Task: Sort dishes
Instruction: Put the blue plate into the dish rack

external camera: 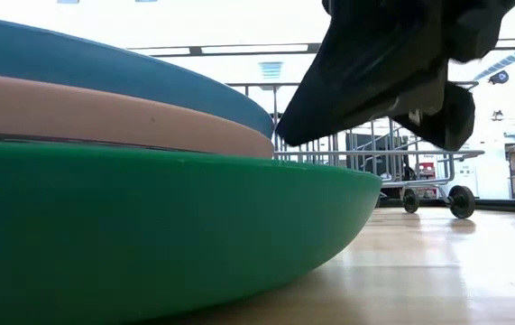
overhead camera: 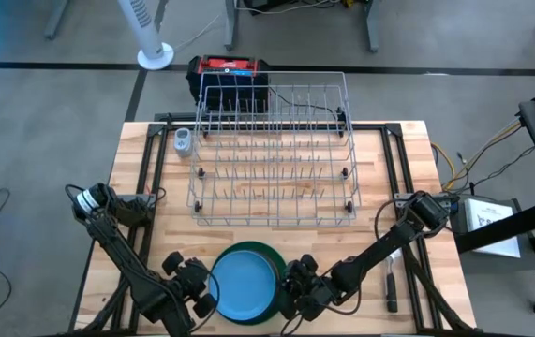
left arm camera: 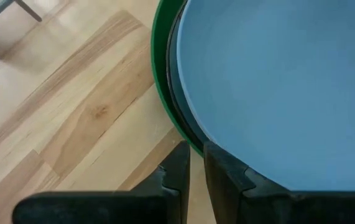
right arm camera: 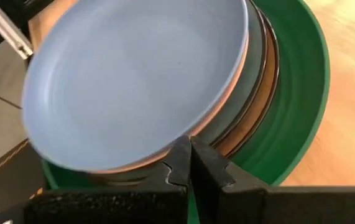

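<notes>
The dishes sit in one stack near the table's near edge. The light blue plate (overhead camera: 241,285) is on top, tilted and shifted toward the left. Under it lie a pale pink plate (right arm camera: 238,81) and dark orange-brown plates (right arm camera: 270,74). The larger green plate (overhead camera: 269,255) at the bottom rests on the table. My left gripper (overhead camera: 203,298) is at the stack's left rim, fingers almost together. My right gripper (overhead camera: 286,292) is shut at the stack's right rim. My left gripper (left arm camera: 197,163) has its two fingers across the stack's left rim, slanting down from the left. The light blue plate's rim (left arm camera: 213,142) runs in at the narrow gap between them. The fingers hide the place of contact. My right gripper (right arm camera: 191,155) sets its shut fingertips (right arm camera: 180,149) against the stack's right side, just under the pale pink plate's rim (right arm camera: 165,163). It comes slanting down from the right. Whether the tips reach under a plate, I cannot tell.
A grey wire rack (overhead camera: 272,154) fills the far middle of the table, on small wheels (external camera: 462,200). A black-handled brush (overhead camera: 391,285) lies near the right edge. A small grey object (overhead camera: 184,142) stands far left. Bare wood lies on both sides of the stack.
</notes>
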Robot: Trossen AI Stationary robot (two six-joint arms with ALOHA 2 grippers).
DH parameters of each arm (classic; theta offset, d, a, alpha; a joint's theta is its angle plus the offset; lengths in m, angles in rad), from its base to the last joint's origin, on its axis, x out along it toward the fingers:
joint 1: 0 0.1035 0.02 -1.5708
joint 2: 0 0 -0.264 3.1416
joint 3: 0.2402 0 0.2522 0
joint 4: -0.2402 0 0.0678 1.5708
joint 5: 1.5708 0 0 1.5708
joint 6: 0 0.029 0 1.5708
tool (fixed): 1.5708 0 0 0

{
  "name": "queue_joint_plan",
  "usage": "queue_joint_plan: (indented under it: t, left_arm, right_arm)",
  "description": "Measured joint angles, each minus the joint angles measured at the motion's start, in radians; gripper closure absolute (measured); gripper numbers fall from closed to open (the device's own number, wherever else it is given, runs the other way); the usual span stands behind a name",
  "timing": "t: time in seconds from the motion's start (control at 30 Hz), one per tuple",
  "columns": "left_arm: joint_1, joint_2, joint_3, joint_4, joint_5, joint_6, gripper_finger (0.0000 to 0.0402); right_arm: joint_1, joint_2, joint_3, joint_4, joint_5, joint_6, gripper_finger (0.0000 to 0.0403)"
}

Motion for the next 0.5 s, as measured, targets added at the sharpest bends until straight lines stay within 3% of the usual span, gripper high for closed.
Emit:
queue_joint_plan:
  t: [0.5]
  left_arm:
    - [0.000, 0.031, -0.006, 0.005, -0.014, -0.046, 0.0363]
  right_arm:
    - [-0.011, 0.014, 0.000, 0.080, 0.009, -0.045, 0.0403]
